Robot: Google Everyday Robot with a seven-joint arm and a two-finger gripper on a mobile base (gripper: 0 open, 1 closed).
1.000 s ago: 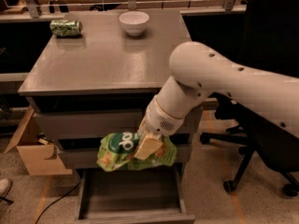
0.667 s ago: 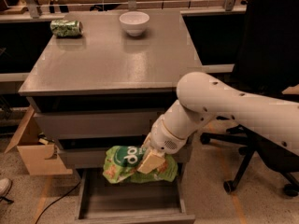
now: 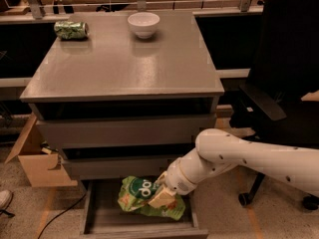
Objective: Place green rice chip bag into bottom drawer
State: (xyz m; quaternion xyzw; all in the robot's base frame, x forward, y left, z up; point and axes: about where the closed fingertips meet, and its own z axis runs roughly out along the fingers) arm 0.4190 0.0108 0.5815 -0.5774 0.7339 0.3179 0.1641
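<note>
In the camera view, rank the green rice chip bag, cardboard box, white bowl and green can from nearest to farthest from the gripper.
The gripper sits low, over the open bottom drawer.
1. green rice chip bag: in its grip, over the drawer.
2. cardboard box: on the floor, left of the cabinet.
3. white bowl: back of the cabinet top.
4. green can: back-left corner of the top.

White dark-dotted arm (image 3: 249,156) with tan jaws over the bottom drawer (image 3: 103,212).
</note>
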